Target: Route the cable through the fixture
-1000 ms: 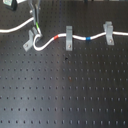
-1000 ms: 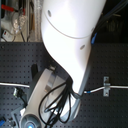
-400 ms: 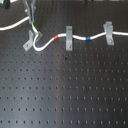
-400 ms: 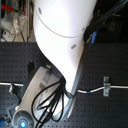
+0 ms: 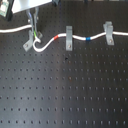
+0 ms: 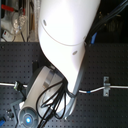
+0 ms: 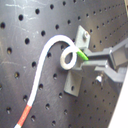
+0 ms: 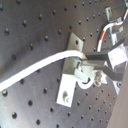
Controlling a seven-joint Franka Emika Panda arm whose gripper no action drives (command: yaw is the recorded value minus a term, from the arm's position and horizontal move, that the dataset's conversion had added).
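End effector [image 5: 34,31] moved slightly toward first exterior view's right, dragging cable [image 5: 47,44] loop nearer slanted clip [image 5: 28,43]; loop tighter.

You cannot read any words, numbers, brand names or signs in these pictures. The big white arm [image 6: 67,45] in the second exterior view has no writing you can make out on its shell. The cable [image 5: 75,37] in the first exterior view has only plain color bands, with no letters. The things on the shelf behind the arm may carry labels, but they are too blurry to read.
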